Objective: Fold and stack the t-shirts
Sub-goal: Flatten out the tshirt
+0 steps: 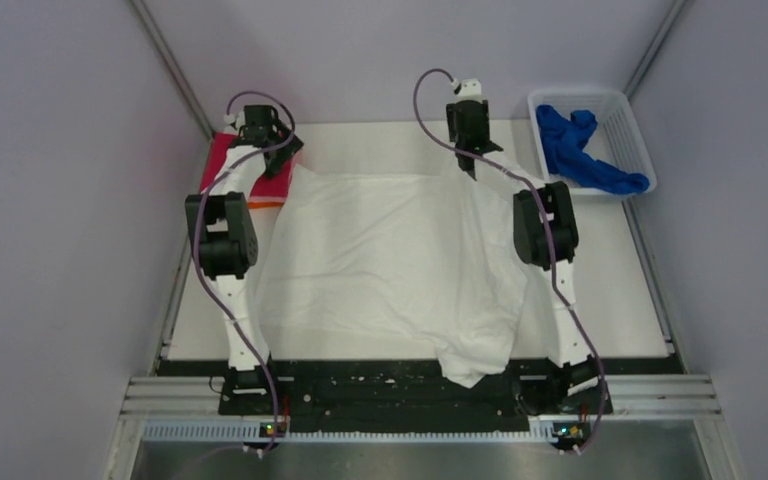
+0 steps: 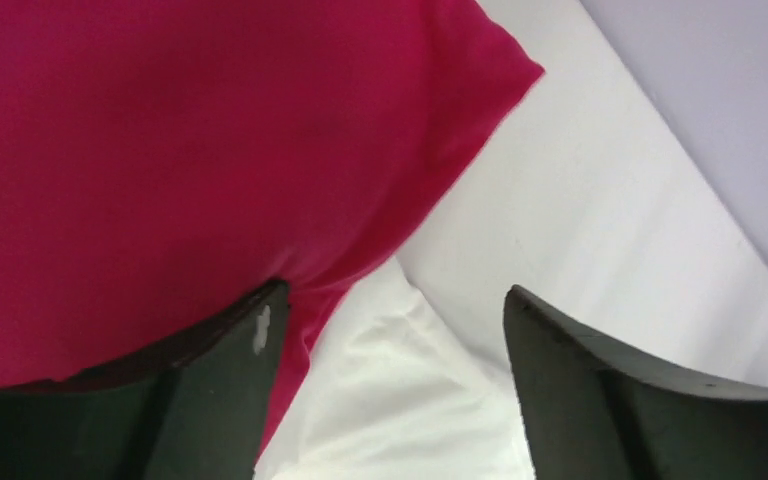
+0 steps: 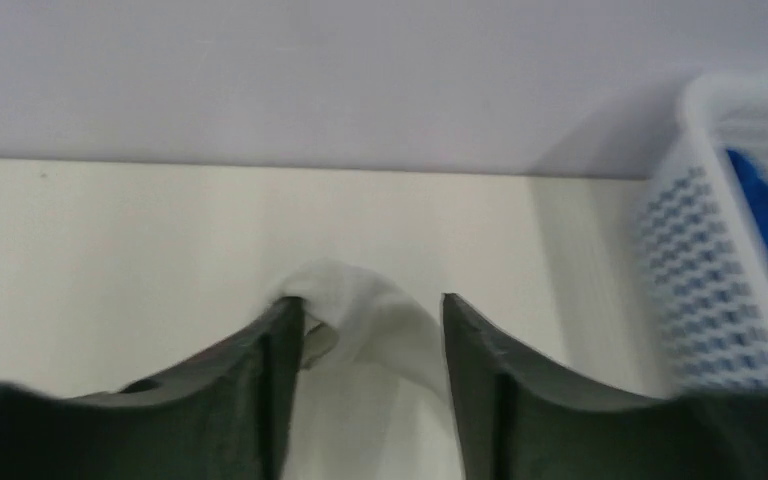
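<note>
Magenta tee (image 2: 160, 150) folded; white tee (image 1: 390, 260) flat, blue tee (image 1: 575, 150) untouched. L gripper (image 2: 395, 295), R gripper (image 3: 372, 300): fingers apart, prob. holding nothing.

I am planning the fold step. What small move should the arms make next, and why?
Probably open both fully: the left gripper and right gripper stand open, each having just let go of a far corner of the spread white shirt.
</note>
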`<action>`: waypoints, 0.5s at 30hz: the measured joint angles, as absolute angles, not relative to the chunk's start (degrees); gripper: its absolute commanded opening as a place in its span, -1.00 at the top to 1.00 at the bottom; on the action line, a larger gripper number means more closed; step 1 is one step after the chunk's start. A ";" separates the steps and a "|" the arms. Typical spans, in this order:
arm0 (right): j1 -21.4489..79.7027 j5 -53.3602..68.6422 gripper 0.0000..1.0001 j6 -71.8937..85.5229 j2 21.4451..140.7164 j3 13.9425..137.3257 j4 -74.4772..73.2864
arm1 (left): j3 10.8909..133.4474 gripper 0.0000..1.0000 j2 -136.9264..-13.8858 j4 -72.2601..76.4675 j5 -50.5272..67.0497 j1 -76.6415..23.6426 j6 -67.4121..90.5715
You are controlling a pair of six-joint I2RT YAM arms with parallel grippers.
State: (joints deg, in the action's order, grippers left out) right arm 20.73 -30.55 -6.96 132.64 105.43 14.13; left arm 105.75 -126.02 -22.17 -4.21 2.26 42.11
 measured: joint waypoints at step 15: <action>15.64 -7.99 -0.97 15.18 111.55 86.04 -9.96 | 87.66 -0.97 -101.25 -23.42 -4.25 -4.64 39.62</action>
State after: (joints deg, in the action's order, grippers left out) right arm 15.64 -7.99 15.18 111.55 86.04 -9.96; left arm 87.66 -101.25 -23.42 -4.25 -4.64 39.62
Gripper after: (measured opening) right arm 0.987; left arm 0.986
